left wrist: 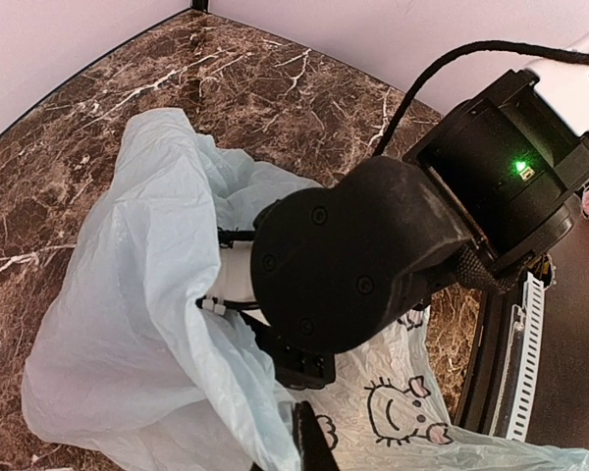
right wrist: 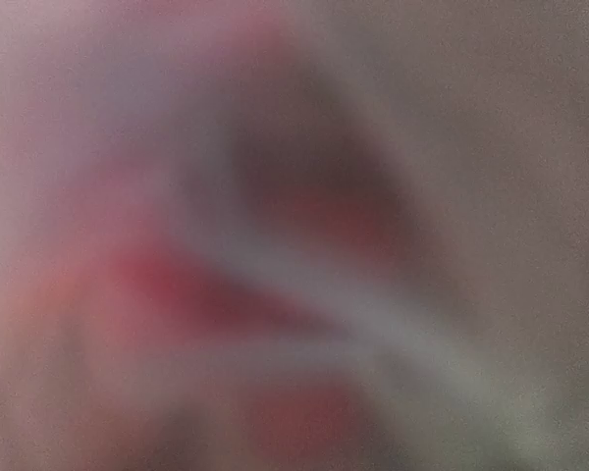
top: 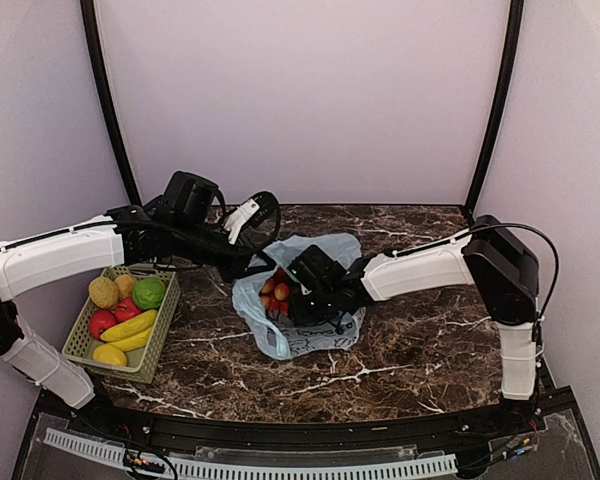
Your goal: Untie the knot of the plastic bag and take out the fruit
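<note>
Looking down from above, we see two containers on the marble table (top: 410, 345): the plastic bag (top: 325, 248), lying at the middle with its mouth gaping toward the left, and a pale green basket (top: 163, 335) well apart at the left edge. Inside the bag we make out small red-orange fruit (top: 276, 291) clustered at the mouth. About four show, and any others are covered by the film and by the right gripper (top: 290, 298), which reaches into the opening. Whether that claw is spread or pinching anything we cannot tell: its fingers are hidden in the overhead view, and the right wrist view gives only a red and grey blur. The left gripper (top: 252, 266) has its fingers (left wrist: 309, 446) pressed together on the bag's upper left rim. In the left wrist view the film rises in a tent beside the dark finger at the bottom edge, and a line-drawn cartoon face (left wrist: 404, 407) shows on the flat part. In the basket we count eight pieces: one round green fruit (top: 148, 293), two tan round fruits (top: 104, 292), two red apples (top: 102, 322), two bananas (top: 130, 326) and one yellow piece (top: 110, 354) at the near end.
</note>
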Tool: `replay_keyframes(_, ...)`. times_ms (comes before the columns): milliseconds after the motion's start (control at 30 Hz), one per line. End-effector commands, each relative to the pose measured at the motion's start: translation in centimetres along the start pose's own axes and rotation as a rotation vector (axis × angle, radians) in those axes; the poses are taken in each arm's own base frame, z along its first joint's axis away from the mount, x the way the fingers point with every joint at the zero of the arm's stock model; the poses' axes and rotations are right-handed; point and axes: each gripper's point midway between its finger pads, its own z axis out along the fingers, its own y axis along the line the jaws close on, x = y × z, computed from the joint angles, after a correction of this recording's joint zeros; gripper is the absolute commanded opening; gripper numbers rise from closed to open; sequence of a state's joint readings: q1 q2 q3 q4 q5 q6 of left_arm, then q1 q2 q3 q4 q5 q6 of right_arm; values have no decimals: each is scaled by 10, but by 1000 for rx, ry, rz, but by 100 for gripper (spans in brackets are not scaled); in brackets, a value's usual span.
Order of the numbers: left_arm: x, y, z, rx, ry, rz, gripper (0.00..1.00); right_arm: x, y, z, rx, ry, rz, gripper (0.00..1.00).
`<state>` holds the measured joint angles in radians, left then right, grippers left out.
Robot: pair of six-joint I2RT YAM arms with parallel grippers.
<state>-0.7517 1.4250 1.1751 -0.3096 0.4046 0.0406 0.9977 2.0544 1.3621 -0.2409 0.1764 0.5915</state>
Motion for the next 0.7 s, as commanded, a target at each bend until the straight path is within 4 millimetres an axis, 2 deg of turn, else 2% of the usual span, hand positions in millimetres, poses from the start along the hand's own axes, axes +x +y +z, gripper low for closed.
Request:
replay_keyframes(0, -2, -6, -3, 27, 0, 5, 1, 0, -6, 15, 12, 21, -11, 55)
replay_keyframes(233, -2, -7, -3, 31, 1, 4, 1, -6, -6, 24, 20, 11, -31, 54)
replay_keyframes(267, -2, -7, -3, 31, 1, 4, 1, -7, -7, 25, 21, 9, -34, 50)
replay_keyframes(400, -3, -7, -4, 28, -1, 6, 1, -12, -3, 22, 0, -15, -47, 22)
replay_keyframes(500, -2, -5, -4, 14, 1, 8, 1, -20, 6, 8, -50, -54, -54, 16)
replay_keyframes(667, -2, -2, -4, -2, 1, 10, 1, -37, 33, -34, -137, -161, -117, 8)
